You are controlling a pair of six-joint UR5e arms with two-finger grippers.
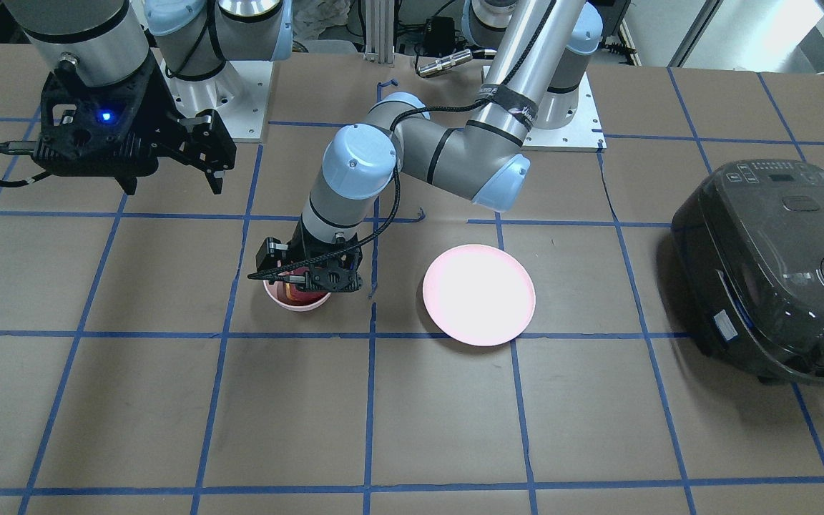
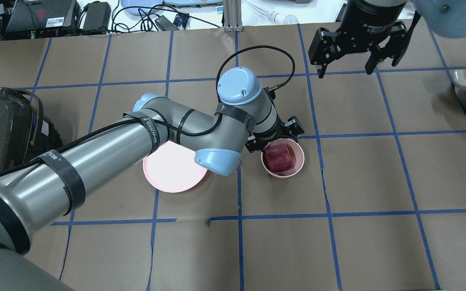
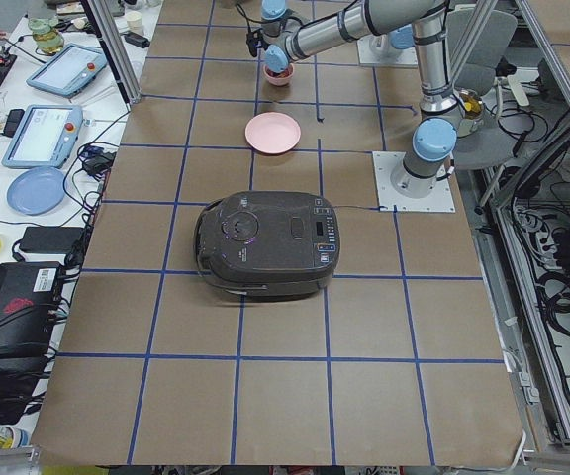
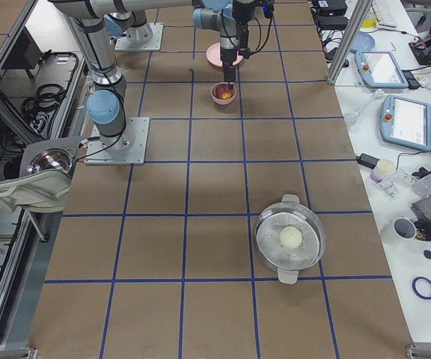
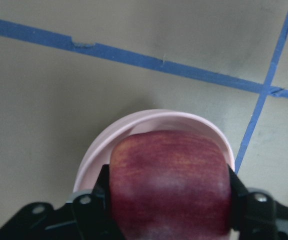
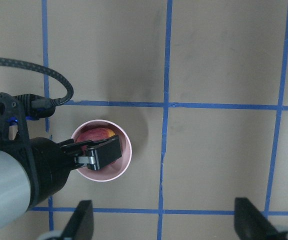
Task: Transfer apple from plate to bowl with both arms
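Observation:
The dark red apple (image 2: 279, 158) sits low inside the small pink bowl (image 2: 293, 171). My left gripper (image 1: 306, 282) reaches down into the bowl, and its fingers (image 5: 100, 200) stand open on both sides of the apple (image 5: 169, 185). The bowl's rim (image 5: 149, 120) curves around the apple in the left wrist view. The wide pink plate (image 2: 172, 173) lies bare beside the bowl, partly under my left arm. My right gripper (image 2: 346, 66) hangs open and empty, high above the table behind the bowl. From its wrist view the bowl (image 6: 111, 172) lies below it.
A dark rice cooker (image 1: 777, 272) stands at the table's end on my left side. A metal pot (image 4: 290, 238) with a pale ball in it stands on my right side. Blue tape lines grid the brown table.

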